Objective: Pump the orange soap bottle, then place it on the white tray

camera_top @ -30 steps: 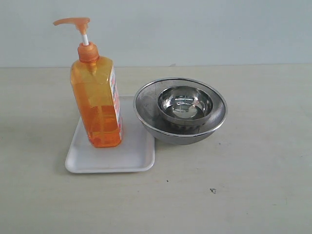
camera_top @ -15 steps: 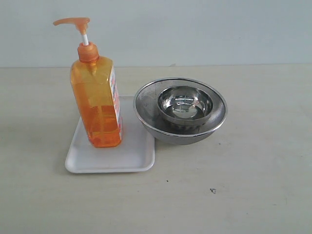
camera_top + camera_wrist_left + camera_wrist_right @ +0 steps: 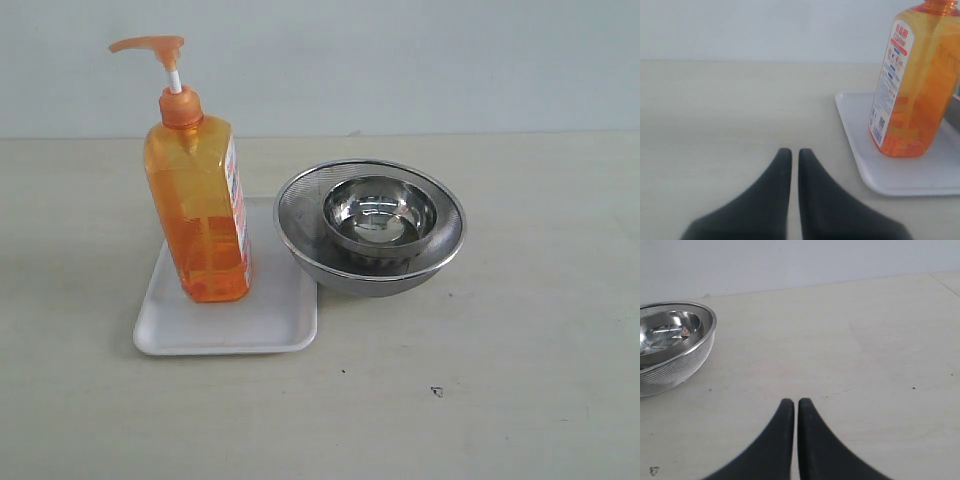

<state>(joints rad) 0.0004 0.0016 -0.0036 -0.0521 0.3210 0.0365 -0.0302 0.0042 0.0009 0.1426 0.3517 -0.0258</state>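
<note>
A: Looking at the orange soap bottle (image 3: 200,215), where does it stand?

B: Upright on the white tray (image 3: 270,325), well inside the rim, with its pump head (image 3: 150,45) raised on the white stem. The tray lies on the counter (image 3: 520,330) just beside a steel mesh strainer (image 3: 300,225) with a smaller steel bowl (image 3: 380,212) inside it. I cannot tell whether tray and strainer touch.

A: And the tools?

B: The left tool (image 3: 791,151) is pressed together and holds nothing. It sits low over the counter, near the tray but apart from the bottle. The right tool (image 3: 791,401) is also pressed together and empty, over bare counter with the strainer off to one side.

A: Which step is this?

B: Placing looks finished to me. Whether the pumping is done cannot be read here, since a sprung head would sit raised either way. If it is outstanding, a tool must come over the head and press straight down, with the bottle steadied against tipping. Otherwise the arms need only keep clear.
</note>
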